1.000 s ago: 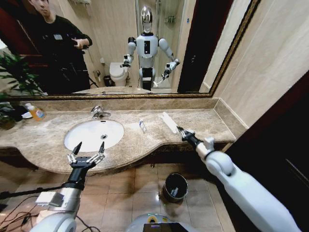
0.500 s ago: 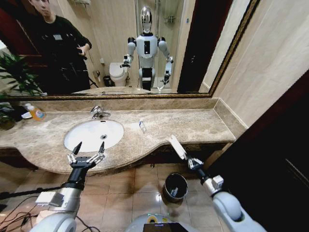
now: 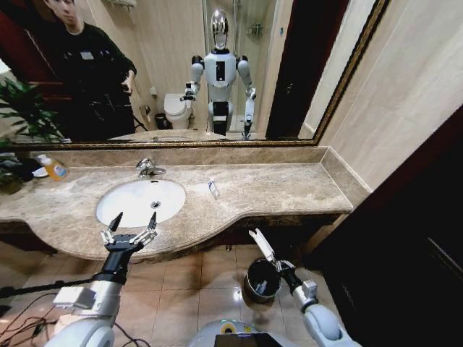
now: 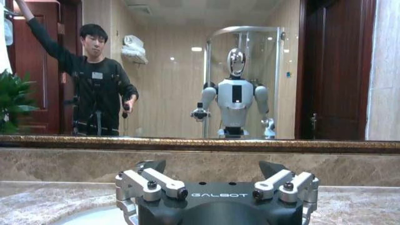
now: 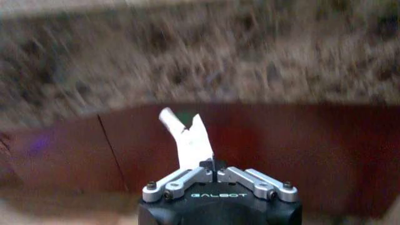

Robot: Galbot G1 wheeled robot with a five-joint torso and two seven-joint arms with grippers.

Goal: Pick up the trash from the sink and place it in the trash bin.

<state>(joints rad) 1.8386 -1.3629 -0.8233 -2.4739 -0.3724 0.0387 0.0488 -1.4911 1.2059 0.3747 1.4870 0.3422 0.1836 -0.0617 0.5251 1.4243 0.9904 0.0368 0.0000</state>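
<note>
Right arm pose: lowered below the front edge of the tabletop (image 3: 289, 189), forearm rising from the floor side, wrist angled up and toward the cabinet front.
Right gripper (image 3: 277, 264): positioned beside the trash bin, at the right, far side of its rim.
Right fingers (image 5: 187, 177): clenched on a white flat packet (image 3: 261, 244); in the right wrist view the two tips meet at the packet's lower end.
Packet relative to fingers: it projects upward and away from the fingertips, tilted, with its free end past the bin's far rim; in the right wrist view the far end is split into two points.
Trash bin (image 3: 252, 285): one, round and dark with a shiny rim, standing on the tiled floor in front of the tabletop's front edge, right of the sink.
Left arm pose: raised from the lower left, wrist level, gripper pointing toward the mirror.
Left gripper (image 3: 132, 225): over the front edge of the tabletop, just in front of the sink (image 3: 112, 204), holding nothing.
Left fingers (image 4: 155, 179): released, spread wide apart.
Trash on tabletop: one small white tube (image 3: 213, 189) lies near the middle of the tabletop, right of the sink, well apart from both grippers.
Soap bottle (image 3: 52, 167): one, yellow-orange, at the back left of the tabletop.
Count: one packet held, one tube on the tabletop, one bin, one sink.
</note>
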